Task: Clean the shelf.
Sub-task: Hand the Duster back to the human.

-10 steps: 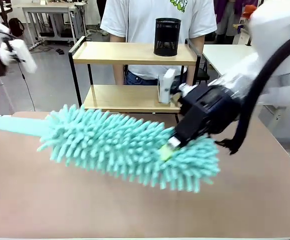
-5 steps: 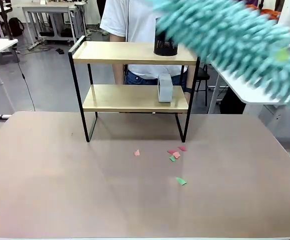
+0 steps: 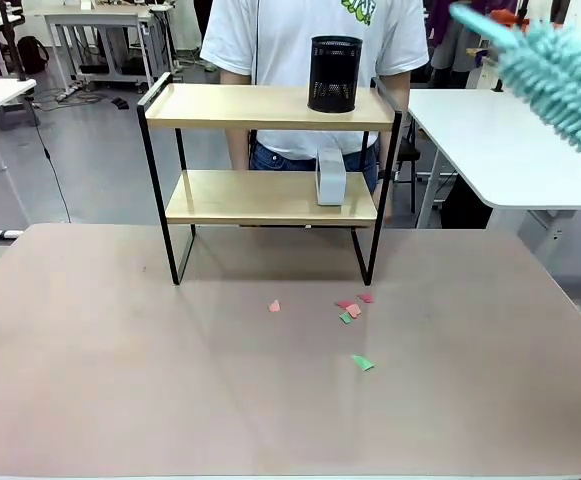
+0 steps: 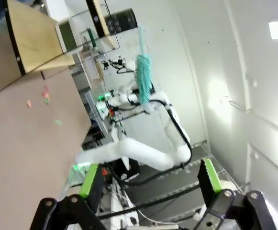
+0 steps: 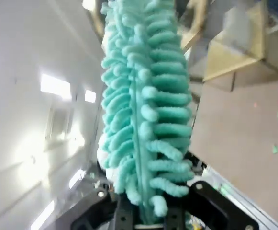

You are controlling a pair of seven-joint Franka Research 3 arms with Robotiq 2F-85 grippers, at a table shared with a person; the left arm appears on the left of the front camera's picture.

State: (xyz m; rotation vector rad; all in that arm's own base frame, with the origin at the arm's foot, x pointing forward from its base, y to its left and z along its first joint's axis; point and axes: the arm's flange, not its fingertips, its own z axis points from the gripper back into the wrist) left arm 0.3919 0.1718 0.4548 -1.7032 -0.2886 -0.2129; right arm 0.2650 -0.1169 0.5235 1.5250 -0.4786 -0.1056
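The small two-tier shelf [image 3: 270, 105] of light wooden boards in a thin black metal frame stands at the far side of the brown desk [image 3: 120, 380], its four legs on the desk top, with a person in a white T-shirt [image 3: 290, 30] just behind it. On its upper board, toward the right end, sits a black mesh pen cup [image 3: 335, 73]; on the lower board, also right of the middle, stands a small white-grey box-like item [image 3: 330, 178] whose kind I cannot tell. In front of the shelf, a few small scraps of pink and green paper [image 3: 352, 310] lie scattered on the desk, one green piece [image 3: 362, 362] nearer the robot than the rest.

A fluffy turquoise chenille duster [image 3: 560, 75] hangs in the air at the upper right of the front view, well apart from the shelf and above the neighbouring white table [image 3: 500, 150]. In the right wrist view the right gripper [image 5: 146, 218] has its jaws closed on the fluffy tip of the duster, whose head rises straight up between them. In the left wrist view the left gripper [image 4: 150, 179] has its green-padded jaws wide apart with nothing between them; beyond it the right arm [image 4: 143, 153] carries the duster upright
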